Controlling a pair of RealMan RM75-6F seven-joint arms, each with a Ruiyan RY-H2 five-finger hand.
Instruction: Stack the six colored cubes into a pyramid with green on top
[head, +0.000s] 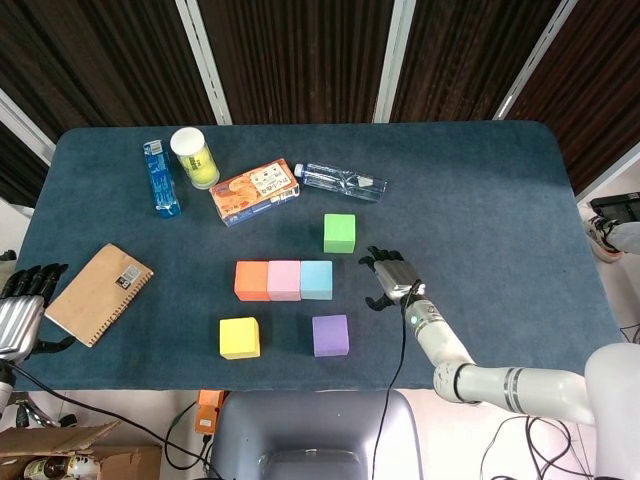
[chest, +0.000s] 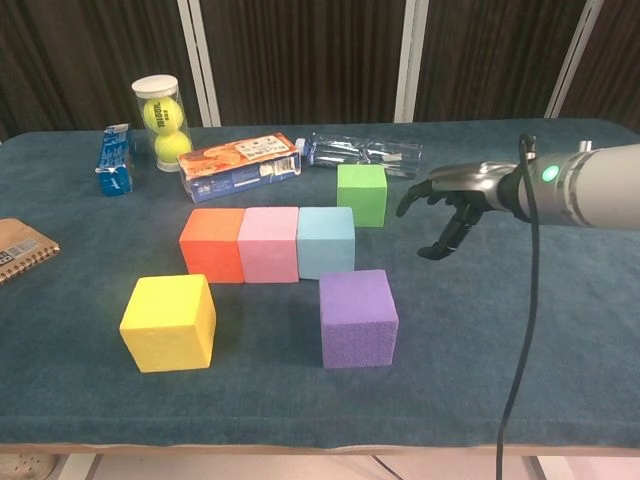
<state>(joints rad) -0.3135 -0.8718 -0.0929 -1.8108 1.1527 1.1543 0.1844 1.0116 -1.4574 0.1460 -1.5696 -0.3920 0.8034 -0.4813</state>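
1. Table (head: 500, 200): blue cloth; no cube stacked.
2. Right hand (head: 392, 277), empty, fingers spread and hanging downward, above cloth right of the blue cube (head: 316, 279).
3. Left hand (head: 22, 300) at the table's left edge, fingers apart, holding nothing.
4. Orange cube (head: 251, 280), pink cube (head: 284, 280) and blue cube touch in a row.
5. Green cube (head: 339, 232) behind; yellow cube (head: 239, 337) and purple cube (head: 330, 335) in front, apart.

Dark slatted wall (head: 290, 55), white uprights (head: 388, 60)

A blue-carpeted table (head: 480, 200) carries six cubes (head: 284, 280), a notebook (head: 98, 293) and bottles (head: 341, 181).
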